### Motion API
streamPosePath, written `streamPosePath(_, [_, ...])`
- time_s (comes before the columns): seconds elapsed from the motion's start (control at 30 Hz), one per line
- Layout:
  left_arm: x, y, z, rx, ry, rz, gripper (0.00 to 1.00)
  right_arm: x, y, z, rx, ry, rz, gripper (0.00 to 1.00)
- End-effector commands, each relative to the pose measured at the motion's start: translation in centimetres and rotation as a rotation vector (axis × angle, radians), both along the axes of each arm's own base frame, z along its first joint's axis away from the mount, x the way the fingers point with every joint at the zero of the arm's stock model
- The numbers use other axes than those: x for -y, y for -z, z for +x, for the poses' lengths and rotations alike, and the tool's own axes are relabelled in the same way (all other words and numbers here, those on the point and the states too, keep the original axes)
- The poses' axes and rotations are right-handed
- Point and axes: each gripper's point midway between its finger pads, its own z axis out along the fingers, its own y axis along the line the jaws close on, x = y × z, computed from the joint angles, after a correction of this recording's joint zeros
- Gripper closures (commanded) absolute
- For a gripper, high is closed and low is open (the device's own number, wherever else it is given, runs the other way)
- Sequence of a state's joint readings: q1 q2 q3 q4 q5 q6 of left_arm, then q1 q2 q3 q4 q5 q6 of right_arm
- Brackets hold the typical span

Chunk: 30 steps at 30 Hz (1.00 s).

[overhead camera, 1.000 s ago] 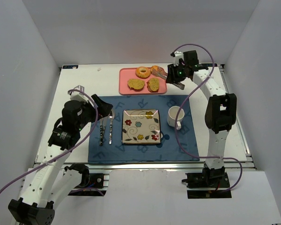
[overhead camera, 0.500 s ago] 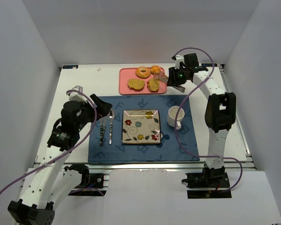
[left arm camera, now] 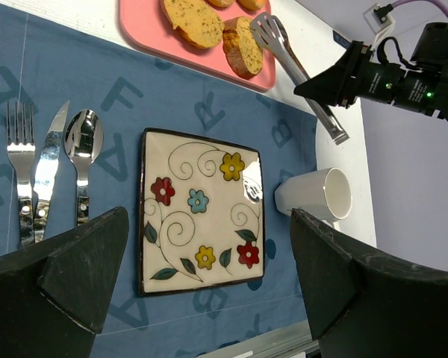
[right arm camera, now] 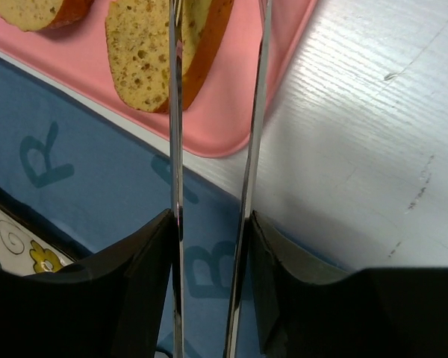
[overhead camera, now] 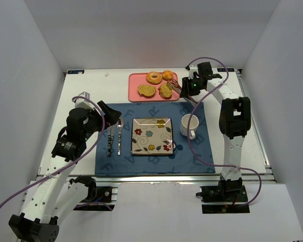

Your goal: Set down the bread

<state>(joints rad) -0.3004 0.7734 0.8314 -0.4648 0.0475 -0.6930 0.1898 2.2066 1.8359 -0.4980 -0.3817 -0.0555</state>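
Two arms are on my screens, and only the right one has a tool in hand. My right fingers (right arm camera: 145,268) are pressed in against both handles of the shiny metal tongs (right arm camera: 175,149), whose blades run almost parallel straight out ahead of them. Just past these fingers, under the blades, sits the cut slice of brown-crusted bread (right arm camera: 138,56). It lies on the pink rectangular plastic tray (right arm camera: 231,112), near its corner. A second slice (right arm camera: 37,11) lies further ahead and off to the left.

The tong tips leave the wrist picture. From the other views they sit right at the slice, but I cannot tell whether they clasp it.

My left fingers (left arm camera: 82,261) are spread wide apart. Ahead of them is the square white ceramic plate painted with flowers and swirls (left arm camera: 198,212), on the dark blue cloth placemat (left arm camera: 97,89), which covers part of the white bench (overhead camera: 86,96). The mat is printed with large capitals; I can read R, F and B.

Left of those fingers a steel fork (left arm camera: 19,160), knife (left arm camera: 48,168) and spoon (left arm camera: 82,138) lie side by side. To their right stands a plain white mug (left arm camera: 317,195).
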Motion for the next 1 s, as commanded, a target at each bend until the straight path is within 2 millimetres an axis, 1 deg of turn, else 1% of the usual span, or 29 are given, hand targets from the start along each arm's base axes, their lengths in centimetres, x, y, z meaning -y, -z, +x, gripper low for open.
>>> streamPosePath(0.0, [-0.1,-1.6,0.2,0.036,-0.010,-0.017,0.02,-0.9,-1.2,0.4,0.019,-0.019,0.058,0.53])
streamPosePath(0.07, [-0.1,-1.7,0.2,0.040,-0.010,-0.020,0.02,-1.0,-1.0,0.2,0.006,-0.021,0.069,0.54])
streamPosePath(0.17, [0.0,-1.9,0.2,0.046,-0.009,-0.024,0.02,-1.2,-1.3,-0.1,-0.001,-0.030,0.091,0.60])
streamPosePath(0.2, [0.0,-1.9,0.2,0.046,-0.008,-0.025,0.02,-1.3,-1.6,-0.2,-0.002,-0.032,0.102,0.63])
streamPosePath(0.33, [0.0,-1.9,0.2,0.046,-0.007,-0.026,0.02,-1.1,-3.0,-0.2,0.011,-0.031,0.138,0.70])
streamPosePath(0.4, [0.1,-1.9,0.1,0.047,-0.006,-0.028,0.02,-1.1,-4.0,-0.2,0.007,-0.020,0.171,0.73])
streamPosePath(0.43, [0.1,-1.9,0.2,0.048,-0.006,-0.029,0.02,-1.1,-4.7,-0.3,0.018,-0.021,0.179,0.74])
streamPosePath(0.5, [0.1,-2.0,0.1,0.052,-0.005,-0.032,0.02,-1.1,-5.6,-0.3,0.025,-0.017,0.201,0.74])
streamPosePath(0.67, [0.1,-2.1,0.1,0.058,-0.003,-0.034,0.02,-1.2,-9.2,-0.6,0.061,-0.020,0.261,0.76])
streamPosePath(0.7, [0.1,-2.3,0.0,0.062,-0.003,-0.035,0.02,-1.4,-9.7,-1.1,0.058,-0.032,0.280,0.76])
streamPosePath(0.73, [0.1,-2.2,0.0,0.061,-0.003,-0.035,0.02,-1.5,-10.7,-1.4,0.070,-0.040,0.290,0.76])
streamPosePath(0.77, [0.1,-2.2,0.0,0.062,-0.003,-0.035,0.02,-1.6,-11.2,-1.7,0.070,-0.045,0.299,0.77])
streamPosePath(0.8, [0.1,-2.3,0.0,0.065,-0.005,-0.036,0.02,-1.7,-11.2,-2.3,0.054,-0.055,0.316,0.78])
streamPosePath(0.83, [0.1,-2.2,0.0,0.065,-0.004,-0.038,0.02,-1.9,-12.0,-2.9,0.056,-0.064,0.325,0.78])
streamPosePath(0.97, [0.1,-2.2,-0.1,0.071,-0.003,-0.043,0.02,-2.4,-12.4,-5.5,0.018,-0.100,0.361,0.80])
